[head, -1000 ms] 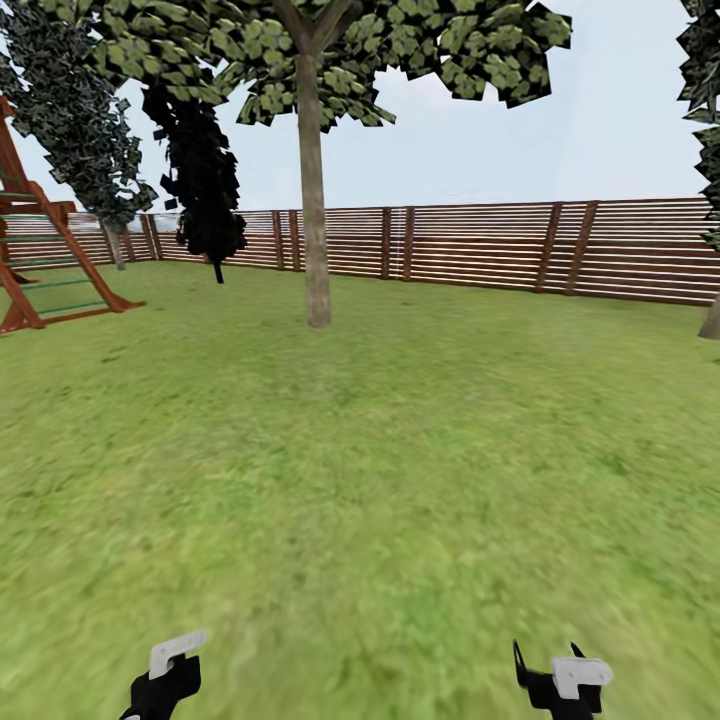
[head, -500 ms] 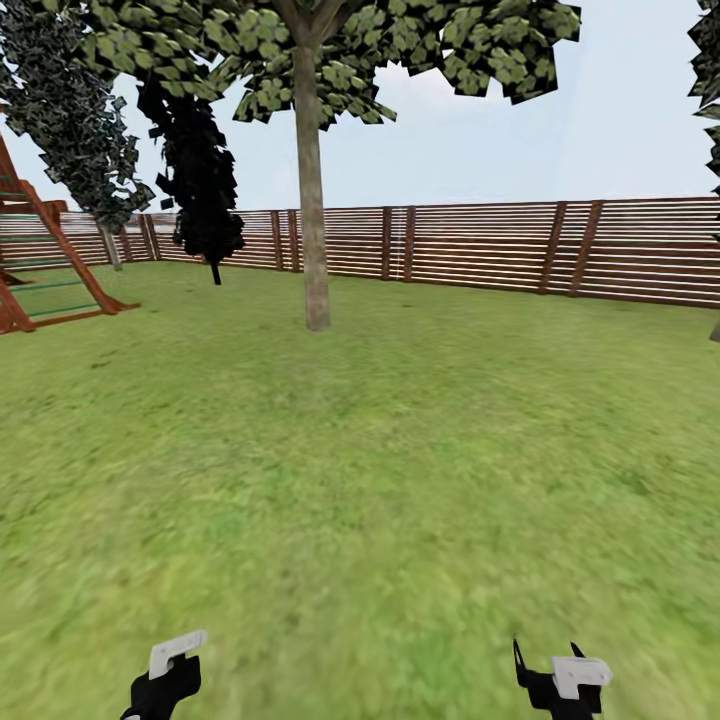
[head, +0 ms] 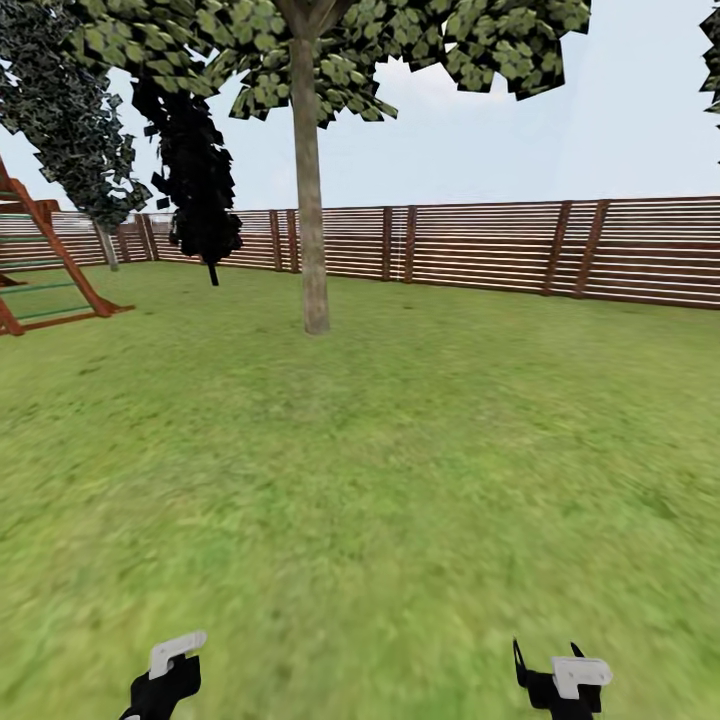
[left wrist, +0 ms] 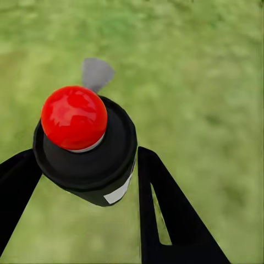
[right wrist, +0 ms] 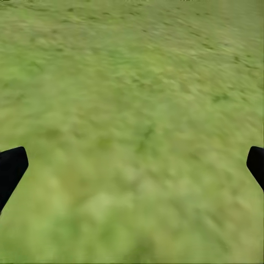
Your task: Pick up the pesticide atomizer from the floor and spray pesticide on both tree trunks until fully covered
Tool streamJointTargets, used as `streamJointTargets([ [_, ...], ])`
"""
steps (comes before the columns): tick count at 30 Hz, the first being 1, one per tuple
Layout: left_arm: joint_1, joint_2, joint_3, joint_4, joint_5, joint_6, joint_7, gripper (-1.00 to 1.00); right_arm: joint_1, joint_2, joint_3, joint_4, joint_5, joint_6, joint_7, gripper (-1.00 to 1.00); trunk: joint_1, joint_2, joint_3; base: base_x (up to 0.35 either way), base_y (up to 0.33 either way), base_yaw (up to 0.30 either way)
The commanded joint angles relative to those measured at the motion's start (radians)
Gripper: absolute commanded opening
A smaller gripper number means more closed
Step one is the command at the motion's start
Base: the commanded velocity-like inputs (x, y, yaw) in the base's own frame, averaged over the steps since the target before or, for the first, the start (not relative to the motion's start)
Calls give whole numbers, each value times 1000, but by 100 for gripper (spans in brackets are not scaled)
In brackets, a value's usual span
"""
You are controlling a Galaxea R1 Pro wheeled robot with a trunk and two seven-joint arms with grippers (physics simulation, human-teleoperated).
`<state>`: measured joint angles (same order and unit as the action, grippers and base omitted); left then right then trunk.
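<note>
The left gripper [left wrist: 82, 181] grips the pesticide atomizer [left wrist: 85, 146], its black fingers clamped against either side of the squat black canister, which has a glossy red ball on top and a pale strip on its flank. In the head view the left gripper [head: 165, 672] sits at the lower left of the frame, the right gripper [head: 560, 680] at the lower right. The right gripper [right wrist: 132, 165] is spread wide with nothing between its fingers, only mottled grass beneath.

The tree trunk [head: 310, 190], a straight, branchless column of grey-brown bark, rises in the upper centre of the frame, well apart from the robot across the floor [head: 380, 480]. The slatted wooden fence [head: 480, 245] runs behind it.

The main risk, I judge, is spraying from too far off (the mist would fall on the lawn, not the bark). The smooth round canister could also twist or slip in the fingers while the base rolls. No white specks show on the trunk, so covering seems not yet begun.
</note>
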<state>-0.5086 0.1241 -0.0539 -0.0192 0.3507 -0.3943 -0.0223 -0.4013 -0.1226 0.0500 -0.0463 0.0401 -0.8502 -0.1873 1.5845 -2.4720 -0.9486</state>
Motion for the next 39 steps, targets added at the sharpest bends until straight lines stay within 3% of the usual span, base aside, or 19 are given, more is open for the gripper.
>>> streamJointTargets([
  [1, -1, 0, -6, 1, 8, -3, -3, -100, -1, 0, 5, 1, 4, -1, -9, 100, 0, 0, -1, 331, 0, 0],
  [39, -1, 0, -6, 1, 8, -3, -2, -100, -1, 0, 5, 1, 4, -1, -9, 100, 0, 0, -1, 331, 0, 0],
])
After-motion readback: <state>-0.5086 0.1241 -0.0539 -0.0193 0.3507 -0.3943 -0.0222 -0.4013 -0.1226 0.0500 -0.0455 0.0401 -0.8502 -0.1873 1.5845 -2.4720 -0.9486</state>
